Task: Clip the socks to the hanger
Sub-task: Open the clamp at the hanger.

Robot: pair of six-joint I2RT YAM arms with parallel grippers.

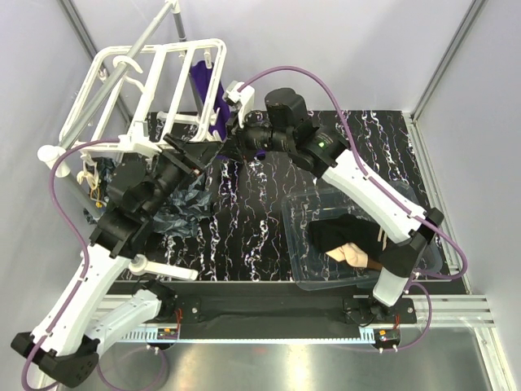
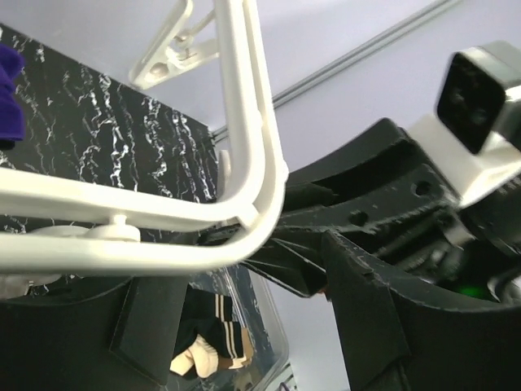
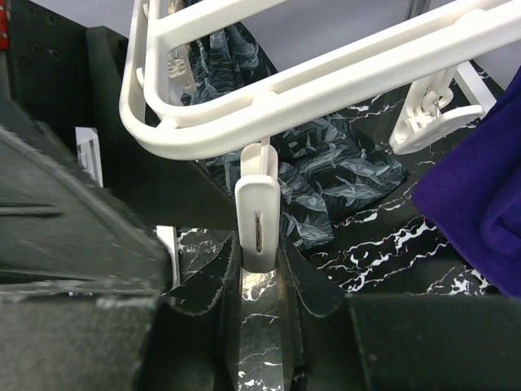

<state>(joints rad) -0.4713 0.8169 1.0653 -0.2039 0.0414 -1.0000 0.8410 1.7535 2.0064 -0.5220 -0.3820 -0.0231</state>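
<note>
Right wrist view: my pincer (image 3: 259, 259) is nipped onto the tail of the hanger clip (image 3: 259, 208) dangling right into it, prob stiff and springy.

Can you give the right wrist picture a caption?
Right gripper pinching a small white plastic clip under the white plastic hanger frame.

Desk (image 1: 244, 232): black top with white marbled veining. A clear plastic bin (image 1: 295, 244) sits at its near right, and a crumpled dark cloth with a grey leaf print (image 1: 183, 208) lies at the left. A purple cloth (image 1: 203, 81) hangs above the far edge, left of centre. A grey metal pole (image 1: 151, 34) slants up at the far left corner.
</note>
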